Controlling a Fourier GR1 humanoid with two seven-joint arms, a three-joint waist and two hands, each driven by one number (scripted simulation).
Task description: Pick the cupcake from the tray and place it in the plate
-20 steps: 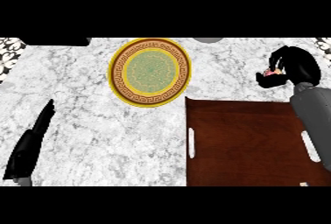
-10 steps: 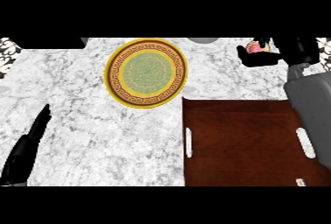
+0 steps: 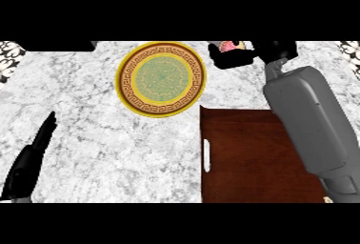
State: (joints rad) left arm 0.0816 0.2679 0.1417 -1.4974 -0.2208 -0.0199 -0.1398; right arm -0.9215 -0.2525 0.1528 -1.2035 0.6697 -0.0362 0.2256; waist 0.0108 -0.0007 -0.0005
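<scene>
My right hand (image 3: 243, 56) is at the top of the head view, just right of the plate, with its fingers curled round the cupcake (image 3: 228, 46). Only a bit of pink frosting and pale wrapper shows between the black fingers. The plate (image 3: 162, 79), gold-rimmed with a brown key pattern and a green centre, lies flat on the marble counter and has nothing on it. Below the right forearm lies the dark brown tray (image 3: 260, 157) with white handles. My left hand (image 3: 29, 162) rests open near the lower left edge, fingers pointing up.
Patterned black-and-white tiles show at the upper left corner (image 3: 10, 52) and upper right corner (image 3: 349, 50). A dark object (image 3: 60, 45) lies along the counter's top left edge. The grey right forearm (image 3: 309, 119) crosses over the tray's right side.
The right hand with the cupcake has moved left toward the plate's right rim. The view has hardly shifted, so plate and tray sit where they were. The left hand stays resting.
</scene>
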